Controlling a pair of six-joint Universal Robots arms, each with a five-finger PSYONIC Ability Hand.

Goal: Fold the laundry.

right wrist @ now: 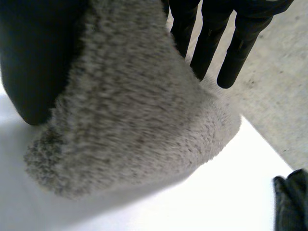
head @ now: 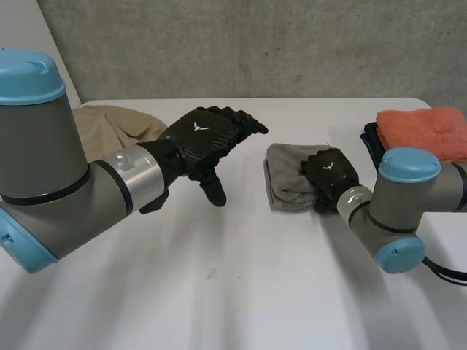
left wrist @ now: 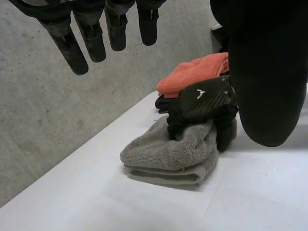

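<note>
Because the grey towel [head: 288, 175] is thick terry, already doubled into a plump pad, it should handle as light, soft and floppy. It will likely sag and spring open if lifted by one layer, and it looks neither slippery nor fragile. It lies on the table [head: 241, 284], right of centre in the head view.

The right hand [head: 332, 175] sits on the towel's right part and is closed on it. In the right wrist view the thumb is on one side of a bunched fold and the fingers [right wrist: 207, 48] on the other, with pile between them. The left hand [head: 204, 138] hovers left of centre, well apart from the towel, fingers relaxed and nearly straight, holding nothing.

The best hold, I judge, is across all layers at a folded edge or corner, not the loose top flap.

White, smooth and flat, the table should let the towel slide easily. An orange towel [head: 423, 131] rests on a dark thing [head: 370, 137] at the upper right. A beige cloth [head: 117, 124] lies at the upper left behind the left arm [head: 58, 168], and a concrete wall [head: 255, 44] backs the table.
</note>
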